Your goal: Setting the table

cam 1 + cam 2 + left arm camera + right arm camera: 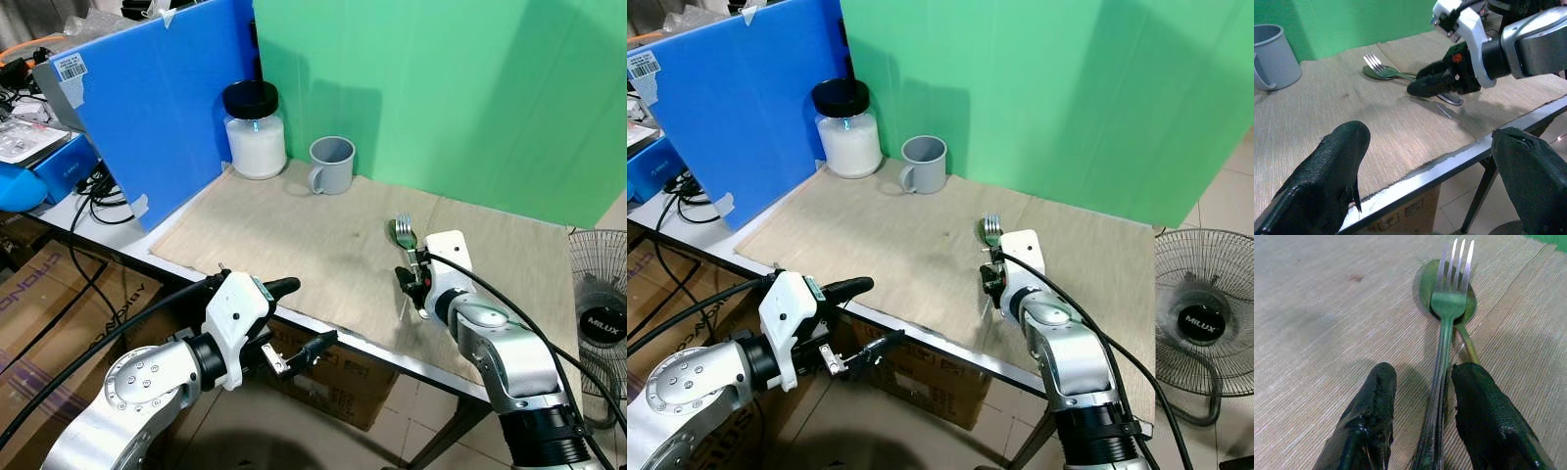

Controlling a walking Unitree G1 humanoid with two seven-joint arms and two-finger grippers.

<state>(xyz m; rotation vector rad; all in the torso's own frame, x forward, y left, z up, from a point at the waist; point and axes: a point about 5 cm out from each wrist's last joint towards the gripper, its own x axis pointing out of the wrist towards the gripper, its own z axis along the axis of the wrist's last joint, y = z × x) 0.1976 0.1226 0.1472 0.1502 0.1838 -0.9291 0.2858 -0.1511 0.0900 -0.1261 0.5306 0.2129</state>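
Currently the fork (1449,303) lies on the spoon (1425,281), tines toward the green backdrop, handles running back toward the table (294,235) edge. Right tool (1422,396) low, fingers straddling the fork handle, not clenched. Left tool (304,318) spread wide off the table edge. Fan (600,323) reads "MILUX".

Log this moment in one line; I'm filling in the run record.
task: set table | right hand: open, fingers astride fork handle | fork: lying on spoon, on mat | left hand: open, off table edge
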